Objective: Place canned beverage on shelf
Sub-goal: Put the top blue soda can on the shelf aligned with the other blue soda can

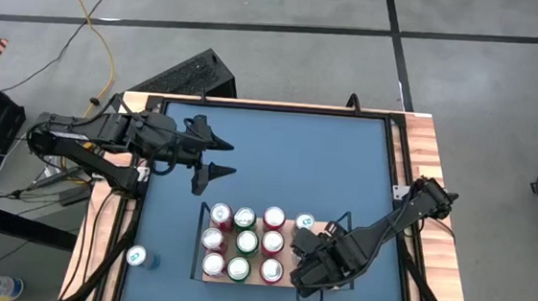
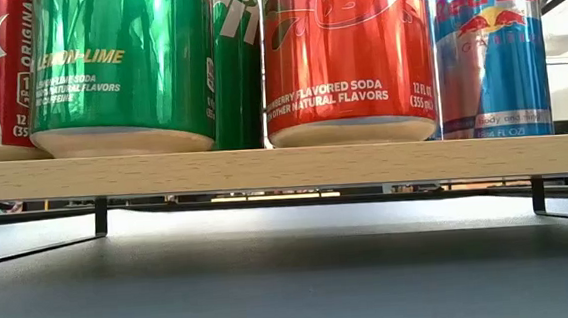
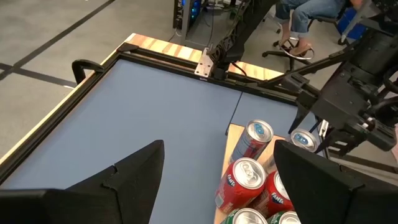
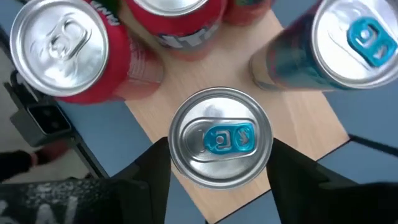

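The shelf [image 1: 290, 273], a light-wood board on thin black rails, lies near the front edge of the blue table [image 1: 278, 161]. Wide bare tabletop stretches between it and the far edge, while only a narrow strip separates the board from the table's right rail. Red and green cans fill the board's left part in three rows. Its right part holds two slim cans and some bare wood between them.

In the low view, the labels read "LEMON-LIME" on a green can [image 2: 122, 70] and "FLAVORED SODA" with "12 FL OZ" on a red can [image 2: 347, 54]. A blue-and-silver Red Bull can [image 2: 487, 50] stands at the shelf's right end.

The right gripper [image 4: 217, 180] hangs over the shelf's right part. Its two dark fingers [image 4: 152, 177] are spread to either side of a slim silver can with a blue pull tab [image 4: 221, 138], which stands upright on the wood. Whether the pads press its wall cannot be told. A second blue-tabbed can [image 4: 351, 43] stands just beyond one finger, and a red can [image 4: 62, 50] stands beyond the other.

The left gripper [image 1: 218, 159] hovers over bare table well behind the shelf, fingers wide apart and empty. One more can [image 1: 138, 256] stands on the table well to the left of the shelf.
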Robot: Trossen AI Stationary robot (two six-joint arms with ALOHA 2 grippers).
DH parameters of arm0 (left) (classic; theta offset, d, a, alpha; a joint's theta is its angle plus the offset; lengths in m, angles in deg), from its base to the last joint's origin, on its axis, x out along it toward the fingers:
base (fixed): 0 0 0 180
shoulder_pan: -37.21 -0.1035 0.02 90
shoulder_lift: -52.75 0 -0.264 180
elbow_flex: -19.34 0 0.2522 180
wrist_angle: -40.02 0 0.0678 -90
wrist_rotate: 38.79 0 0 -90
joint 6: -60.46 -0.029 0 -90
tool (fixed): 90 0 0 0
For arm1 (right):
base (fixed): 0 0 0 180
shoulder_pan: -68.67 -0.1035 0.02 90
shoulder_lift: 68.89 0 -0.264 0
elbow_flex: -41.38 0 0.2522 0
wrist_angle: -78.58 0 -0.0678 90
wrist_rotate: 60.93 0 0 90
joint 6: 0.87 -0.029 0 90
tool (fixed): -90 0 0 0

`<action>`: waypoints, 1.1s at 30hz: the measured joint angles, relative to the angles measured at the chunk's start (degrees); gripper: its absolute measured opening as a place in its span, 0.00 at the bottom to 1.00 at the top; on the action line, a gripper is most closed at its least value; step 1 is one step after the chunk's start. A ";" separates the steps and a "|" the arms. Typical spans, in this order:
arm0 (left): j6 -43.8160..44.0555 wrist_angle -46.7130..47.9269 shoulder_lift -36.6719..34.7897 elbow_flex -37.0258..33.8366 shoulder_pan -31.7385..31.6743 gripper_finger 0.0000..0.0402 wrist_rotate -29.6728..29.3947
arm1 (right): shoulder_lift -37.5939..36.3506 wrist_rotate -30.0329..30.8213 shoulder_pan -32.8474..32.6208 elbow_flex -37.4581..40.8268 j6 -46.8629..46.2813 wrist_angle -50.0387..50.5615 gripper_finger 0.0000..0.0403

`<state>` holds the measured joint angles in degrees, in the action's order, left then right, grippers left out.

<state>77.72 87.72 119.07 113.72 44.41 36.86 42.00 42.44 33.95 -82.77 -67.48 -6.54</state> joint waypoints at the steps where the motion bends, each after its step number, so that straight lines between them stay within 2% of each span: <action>1: 0.02 0.00 0.00 0.00 0.00 0.72 0.00 | 0.00 -0.01 0.00 0.00 0.93 -0.03 0.52; 20: 0.13 0.02 0.00 0.00 0.00 0.72 0.00 | -0.06 -1.51 0.43 -0.02 23.37 -0.98 0.54; 33: 0.13 0.02 0.00 0.00 0.00 0.72 0.00 | -0.05 -1.78 1.46 -0.02 30.07 -0.63 0.54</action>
<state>77.84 87.74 119.07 113.72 44.41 36.86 41.95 40.66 35.41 -82.79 -37.41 -7.17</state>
